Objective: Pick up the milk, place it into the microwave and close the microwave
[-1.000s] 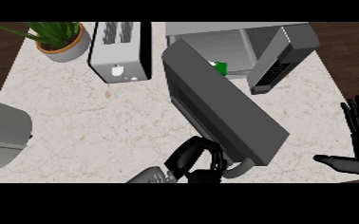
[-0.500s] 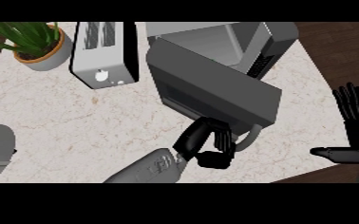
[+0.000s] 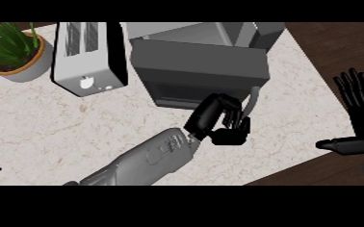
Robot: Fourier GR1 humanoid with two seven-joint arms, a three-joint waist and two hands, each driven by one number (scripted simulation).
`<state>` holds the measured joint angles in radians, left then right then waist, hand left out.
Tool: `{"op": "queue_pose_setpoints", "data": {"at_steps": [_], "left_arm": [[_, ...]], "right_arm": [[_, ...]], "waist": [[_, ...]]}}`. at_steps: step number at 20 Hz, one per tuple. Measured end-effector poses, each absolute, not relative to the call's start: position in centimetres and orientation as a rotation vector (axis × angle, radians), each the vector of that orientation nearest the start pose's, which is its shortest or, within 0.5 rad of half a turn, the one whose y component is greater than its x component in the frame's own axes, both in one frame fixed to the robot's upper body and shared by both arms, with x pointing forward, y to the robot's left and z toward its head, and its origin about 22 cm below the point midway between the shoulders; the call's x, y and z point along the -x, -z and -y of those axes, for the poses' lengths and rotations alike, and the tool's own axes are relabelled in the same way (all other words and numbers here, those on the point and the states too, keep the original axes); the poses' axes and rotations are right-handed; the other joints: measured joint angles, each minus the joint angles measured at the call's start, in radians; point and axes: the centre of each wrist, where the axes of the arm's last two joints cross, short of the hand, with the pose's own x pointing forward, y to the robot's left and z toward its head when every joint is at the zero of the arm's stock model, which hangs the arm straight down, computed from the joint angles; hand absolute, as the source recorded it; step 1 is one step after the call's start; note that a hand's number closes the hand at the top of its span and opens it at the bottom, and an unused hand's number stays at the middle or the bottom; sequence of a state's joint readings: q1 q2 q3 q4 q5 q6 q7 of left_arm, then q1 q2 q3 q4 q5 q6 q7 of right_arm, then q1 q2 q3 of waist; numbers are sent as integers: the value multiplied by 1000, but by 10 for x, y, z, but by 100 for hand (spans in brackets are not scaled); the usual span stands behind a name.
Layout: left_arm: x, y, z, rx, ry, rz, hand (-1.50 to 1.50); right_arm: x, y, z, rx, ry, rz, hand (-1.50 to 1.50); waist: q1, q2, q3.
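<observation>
The surface (image 3: pixel 64 125) is pale and speckled, and a dark wood floor shows past its right and lower right edges. There is bare room on the left side and in front of the microwave (image 3: pixel 202 67), which stands at the back in the middle. Its grey door (image 3: pixel 202 74) is still partly open, with a thin handle (image 3: pixel 252 103) at its right end. A silver toaster (image 3: pixel 89 55) stands just beside the microwave on the left, and a green plant in a pot (image 3: pixel 21 53) sits in the far left corner.

The left hand (image 3: pixel 217 120) is against the front of the door, near the handle. Its fingers are bent over and it holds nothing. Its grey arm comes up slanting from the bottom left.

The right hand (image 3: pixel 348 110) rests at the right edge, open, fingers pointing up, well apart from the microwave.

The milk cannot be seen; the door hides the inside of the microwave.
</observation>
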<state>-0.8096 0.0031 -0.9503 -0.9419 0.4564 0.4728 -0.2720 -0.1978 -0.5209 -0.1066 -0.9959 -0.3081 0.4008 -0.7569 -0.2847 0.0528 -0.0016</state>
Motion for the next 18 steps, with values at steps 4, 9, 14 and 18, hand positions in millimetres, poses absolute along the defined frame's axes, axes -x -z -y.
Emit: {"op": "queue_pose_setpoints", "data": {"at_steps": [4,9,14,18], "left_arm": [[-312,-32,10,284,640,1786,150],[-329,-48,12,240,614,1804,150],[-345,-60,9,185,581,1812,150],[-356,-66,6,142,552,1814,150]], "right_arm": [[-282,-6,406,-137,-197,2022,-150],[-294,-22,399,-200,-211,2049,-150],[-303,-36,393,-254,-237,2062,-150],[-310,-48,389,-300,-267,2069,-150]], "waist": [[-29,10,2],[-55,22,5],[-81,35,6],[-100,44,7]]}}
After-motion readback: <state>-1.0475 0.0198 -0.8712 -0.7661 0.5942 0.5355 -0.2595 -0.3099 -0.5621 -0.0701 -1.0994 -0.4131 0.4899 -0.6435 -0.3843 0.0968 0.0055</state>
